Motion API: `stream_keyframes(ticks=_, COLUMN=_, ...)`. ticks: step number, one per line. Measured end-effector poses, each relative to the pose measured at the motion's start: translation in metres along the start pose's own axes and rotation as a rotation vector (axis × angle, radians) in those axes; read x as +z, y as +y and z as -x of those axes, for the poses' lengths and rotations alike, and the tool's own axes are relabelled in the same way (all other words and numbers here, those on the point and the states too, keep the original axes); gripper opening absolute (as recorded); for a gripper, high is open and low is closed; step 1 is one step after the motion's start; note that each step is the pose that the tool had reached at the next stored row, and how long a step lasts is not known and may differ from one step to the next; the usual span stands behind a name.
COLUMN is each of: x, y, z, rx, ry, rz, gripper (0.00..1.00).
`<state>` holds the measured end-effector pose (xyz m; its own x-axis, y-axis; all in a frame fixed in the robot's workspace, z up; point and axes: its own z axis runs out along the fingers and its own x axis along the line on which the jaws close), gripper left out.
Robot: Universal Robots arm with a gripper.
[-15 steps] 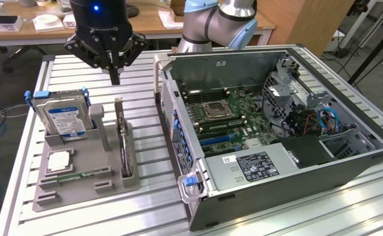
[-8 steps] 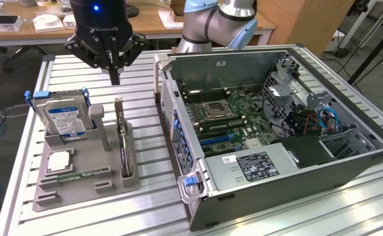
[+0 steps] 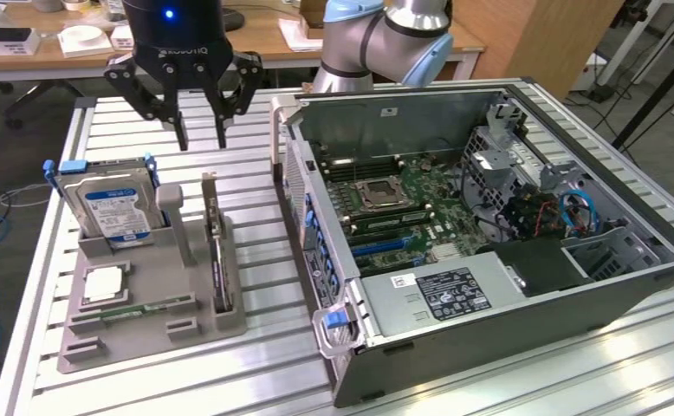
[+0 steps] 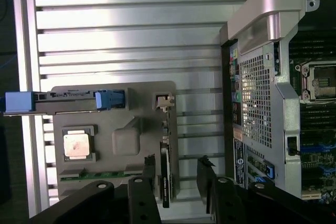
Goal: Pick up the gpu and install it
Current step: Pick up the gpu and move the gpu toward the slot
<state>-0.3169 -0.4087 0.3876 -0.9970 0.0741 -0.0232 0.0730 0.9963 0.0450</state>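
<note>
Exterior view: the claw (image 3: pixel 201 139) hangs above the grey tray (image 3: pixel 129 338), fingers apart, holding nothing. The black card (image 3: pixel 217 256) stands on its edge in a tray slot, probably so a claw can pinch its sides.

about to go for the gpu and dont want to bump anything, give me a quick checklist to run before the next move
1. tool open and empty: ok, fingers apart, nothing between them.
2. gpu standing on edge in the gray holder: ok.
3. gpu centred between the fingers: not ok, in the wrist view it sits nearer one finger.
4. hard drive clear of the gpu: ok, there is a gap between them.
5. computer case open: ok, its inside is exposed.
6. blue expansion slots free: ok, they look empty.
</note>
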Motion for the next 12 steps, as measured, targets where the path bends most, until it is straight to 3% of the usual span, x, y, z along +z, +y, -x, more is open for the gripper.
stream_keyframes(ticks=1, x=0.0, y=0.0, z=0.0, rx=0.0, ry=-0.0001, rz=0.0, gripper=0.47)
stream_keyframes(ticks=12, x=0.0002, y=-0.0001, z=0.0, rx=0.0, ry=-0.0001, rz=0.0, gripper=0.47)
